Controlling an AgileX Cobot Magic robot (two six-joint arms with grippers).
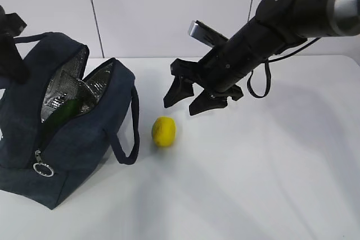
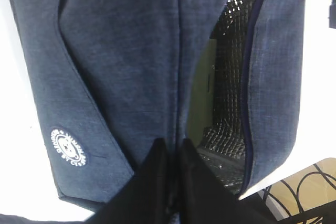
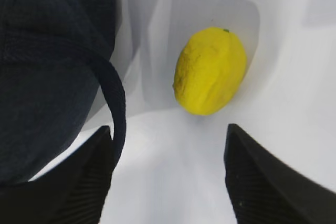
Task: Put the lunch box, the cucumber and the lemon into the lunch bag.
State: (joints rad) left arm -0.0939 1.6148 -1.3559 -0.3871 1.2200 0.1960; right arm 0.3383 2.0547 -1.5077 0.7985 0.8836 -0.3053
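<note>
Just beyond the right gripper's (image 3: 168,182) spread jaws lies the lemon (image 3: 210,71).

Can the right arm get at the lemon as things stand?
Probably yes. The right claw is open and hangs above the lemon, which lies alone on the white table. The lunch bag's handle is beside the left finger, but nothing lies between claw and lemon.

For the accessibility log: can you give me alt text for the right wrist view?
A bright yellow lemon lies on the white table, just ahead of the open right end effector, whose two black fingers frame the bottom of the view. The dark navy lunch bag fills the left side, one loop handle hanging toward the left finger.
</note>
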